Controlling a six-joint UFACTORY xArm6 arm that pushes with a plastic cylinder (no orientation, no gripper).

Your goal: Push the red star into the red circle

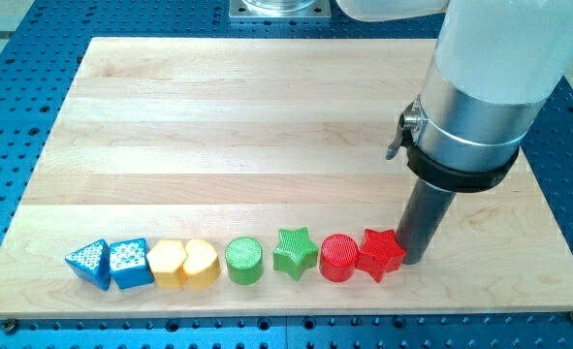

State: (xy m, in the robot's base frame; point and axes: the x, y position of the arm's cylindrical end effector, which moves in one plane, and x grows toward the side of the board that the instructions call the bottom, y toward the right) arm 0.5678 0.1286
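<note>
The red star [380, 253] lies near the view's bottom right on the wooden board [267, 126]. Its left side touches the red circle [340, 258]. My tip [414, 257] is at the star's right side, touching it or very close. The rod rises from there to the silver and white arm body at the view's upper right.
A row of blocks runs along the view's bottom edge of the board, left of the red circle: a green star [295, 251], green circle [244, 260], yellow heart [201, 264], yellow block [167, 264], blue cube [128, 263] and blue triangle [89, 264].
</note>
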